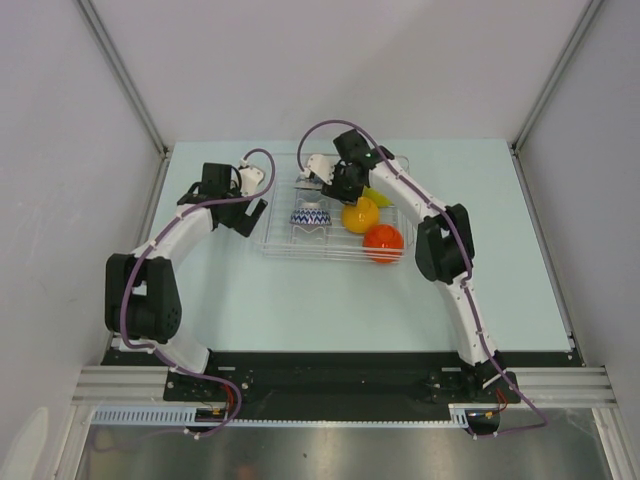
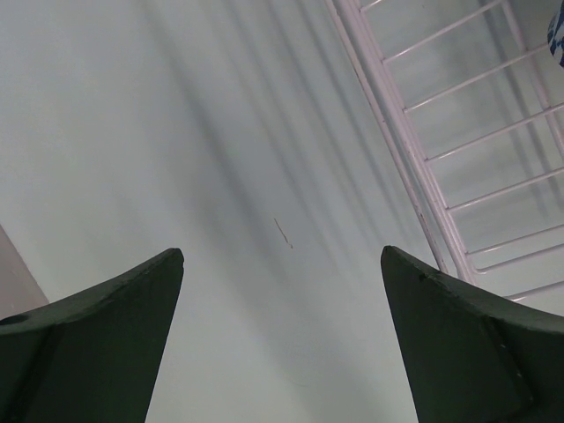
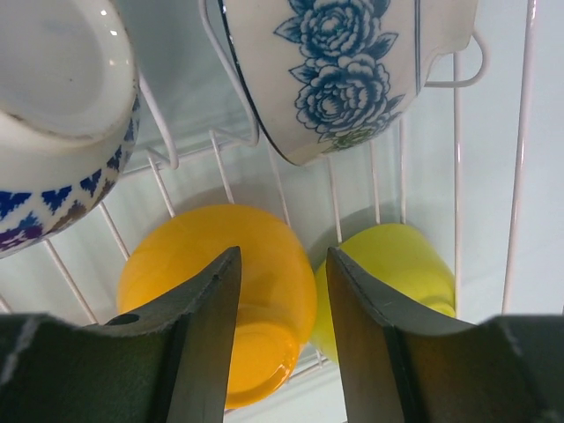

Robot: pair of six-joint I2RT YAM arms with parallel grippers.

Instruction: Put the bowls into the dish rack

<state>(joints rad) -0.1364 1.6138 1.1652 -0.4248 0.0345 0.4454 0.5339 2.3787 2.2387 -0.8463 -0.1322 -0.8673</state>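
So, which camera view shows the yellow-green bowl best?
The right wrist view: the yellow-green bowl lies close and large in the dish rack, beside the orange bowl. The top external view shows only a sliver of it past the right arm. The left wrist view misses it.

Two arms, a matched pair. Left arm point(image 1: 180, 232) and right arm point(image 1: 467, 310): rounded white link shells, blocky black joint housings, black bases point(image 1: 488, 376). One purple cable point(image 1: 320, 123) per arm, run along the links with a free loop near the wrist. Left gripper point(image 2: 282, 254) and right gripper point(image 3: 282, 256): two dark, matte, tapering fingers point(image 2: 106, 335) each, with blunt tips.
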